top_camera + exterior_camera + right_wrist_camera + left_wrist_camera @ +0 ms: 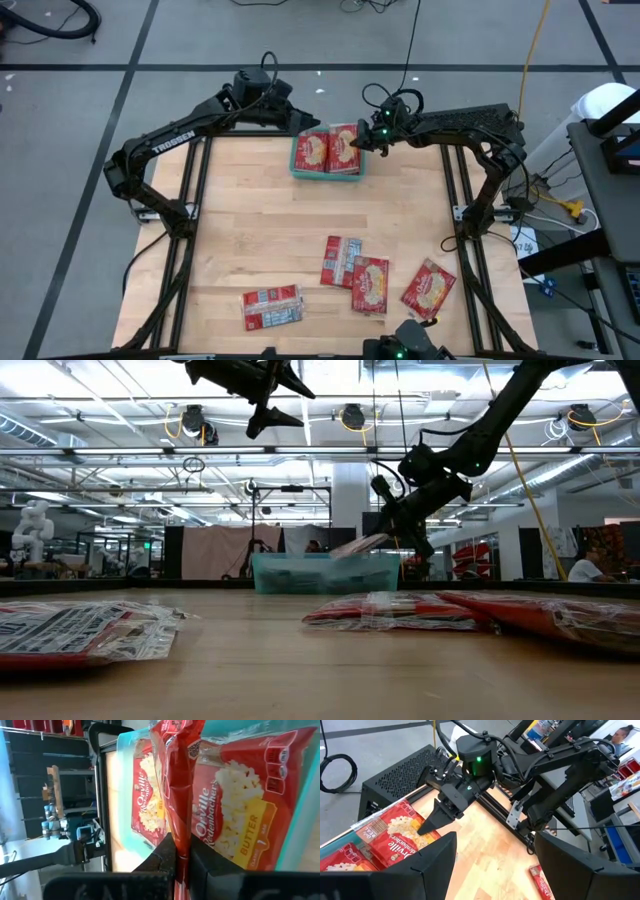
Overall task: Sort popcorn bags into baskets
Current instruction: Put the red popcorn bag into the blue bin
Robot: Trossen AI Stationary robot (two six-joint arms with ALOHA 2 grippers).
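Placement step: right claw (357, 143) clamped on the edge of a popcorn bag (227, 815), held over the teal basket (297, 166) at the bench's (300, 230) far edge, above bags already inside. Next move, by judgement: lower, release, withdraw. Left claw (312, 123) parted and empty, high above the basket. Four loose bags (370, 284) two of them touching, near the front edge.

Overhead, table-level and two wrist cameras share the basket (327, 170).
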